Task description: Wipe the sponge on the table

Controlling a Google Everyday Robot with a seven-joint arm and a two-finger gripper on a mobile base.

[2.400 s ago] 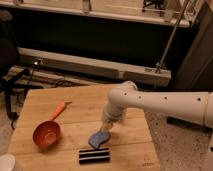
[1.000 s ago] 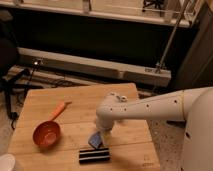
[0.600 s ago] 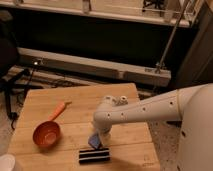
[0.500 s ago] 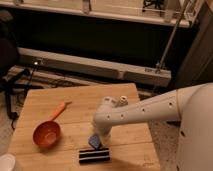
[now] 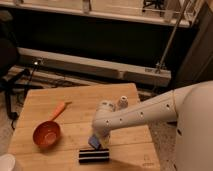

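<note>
Tool point(image 5: 101, 143), grip unclear, sits at sponge point(image 5: 93, 141) on pale plank table point(image 5: 75, 102).

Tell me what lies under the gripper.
A small light-blue sponge peeks out under the gripper, on the light wooden table; the white arm covers the rest of it.

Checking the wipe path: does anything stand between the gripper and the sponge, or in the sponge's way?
Nothing between them: the gripper is down at the sponge. The black striped block lies right beside it toward the camera, blocking strokes that way.
</note>
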